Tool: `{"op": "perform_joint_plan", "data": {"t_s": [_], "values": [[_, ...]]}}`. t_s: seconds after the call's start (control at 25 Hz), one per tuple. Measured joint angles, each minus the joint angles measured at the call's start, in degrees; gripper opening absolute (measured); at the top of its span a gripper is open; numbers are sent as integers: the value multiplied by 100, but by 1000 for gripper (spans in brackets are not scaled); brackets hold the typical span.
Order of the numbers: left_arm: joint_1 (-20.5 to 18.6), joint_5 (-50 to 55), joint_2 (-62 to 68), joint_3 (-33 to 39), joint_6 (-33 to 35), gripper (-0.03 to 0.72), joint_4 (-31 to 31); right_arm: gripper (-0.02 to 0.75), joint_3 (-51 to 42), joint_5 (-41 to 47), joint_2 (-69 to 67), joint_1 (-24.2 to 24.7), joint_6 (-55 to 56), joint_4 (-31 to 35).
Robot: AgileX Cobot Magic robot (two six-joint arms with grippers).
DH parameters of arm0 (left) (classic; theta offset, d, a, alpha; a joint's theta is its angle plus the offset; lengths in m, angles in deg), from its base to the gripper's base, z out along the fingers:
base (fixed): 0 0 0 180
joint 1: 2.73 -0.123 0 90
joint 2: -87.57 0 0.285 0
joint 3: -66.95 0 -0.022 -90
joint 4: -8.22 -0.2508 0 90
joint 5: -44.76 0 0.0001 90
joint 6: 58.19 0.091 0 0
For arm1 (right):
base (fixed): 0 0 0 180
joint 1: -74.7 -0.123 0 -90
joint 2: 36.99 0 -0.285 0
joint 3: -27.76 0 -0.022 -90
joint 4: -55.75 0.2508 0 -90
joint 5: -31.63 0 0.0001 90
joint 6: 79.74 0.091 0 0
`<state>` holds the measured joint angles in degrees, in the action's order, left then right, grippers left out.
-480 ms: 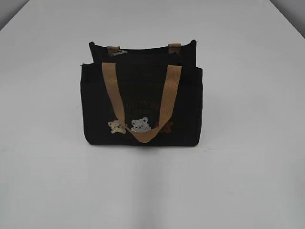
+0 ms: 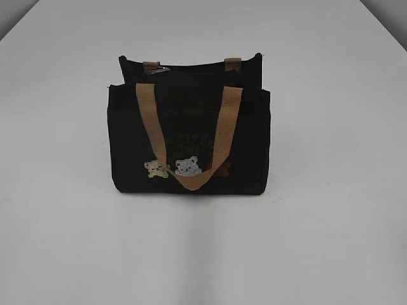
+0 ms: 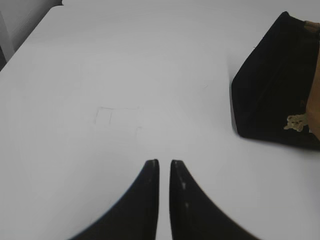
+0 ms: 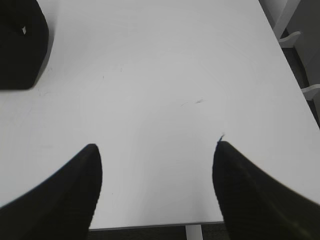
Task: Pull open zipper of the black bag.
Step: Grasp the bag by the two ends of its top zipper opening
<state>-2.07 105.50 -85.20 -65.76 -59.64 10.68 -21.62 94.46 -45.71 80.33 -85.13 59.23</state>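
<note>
White bench [image 2: 331,241] fills every view, bare but for the bag [image 2: 188,143], which stands upright about midway across it and toward the far edge, its front with the bear patches and tan handle [image 2: 191,136] facing the exterior camera. The zipper [image 2: 191,70] runs along the top of the bag, and its small silvery pull [image 2: 161,69] sits at the left end, beside the left webbing tab; the line looks fully closed, so nothing of the opening has been done. This reads as the very start: both arms are well apart from the bag and out of the exterior view. The next move likely calls for one gripper to come in over the top left, pinch the small pull, and draw it along toward the right tab, while the other steadies the soft fabric so the bag does not slide or tip. The left gripper [image 3: 164,167] hangs over bare bench near the bag's left side, its fingers nearly closed with a thin gap and nothing between them. The right gripper [image 4: 156,152] hangs near the bench's right front edge, jaws spread wide and empty, with only a corner of the bag at the upper left of its view.
</note>
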Motion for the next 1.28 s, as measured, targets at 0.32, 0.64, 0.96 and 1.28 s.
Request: {"op": "perform_joint_plan", "data": {"t_s": [0.32, 0.64, 0.96, 1.28], "values": [[0, -283, 288, -73, 7, 60, 501, 540, 0, 0, 0, 0, 0, 0], [5, -2059, 3382, -485, 1429, 186, 3248, 540, 0, 0, 0, 0, 0, 0], [5, -1733, 6694, -1836, 4430, 296, 6486, 540, 0, 0, 0, 0, 0, 0], [5, -836, 8854, -3013, 5356, 303, 7705, 540, 0, 0, 0, 0, 0, 0]]}}
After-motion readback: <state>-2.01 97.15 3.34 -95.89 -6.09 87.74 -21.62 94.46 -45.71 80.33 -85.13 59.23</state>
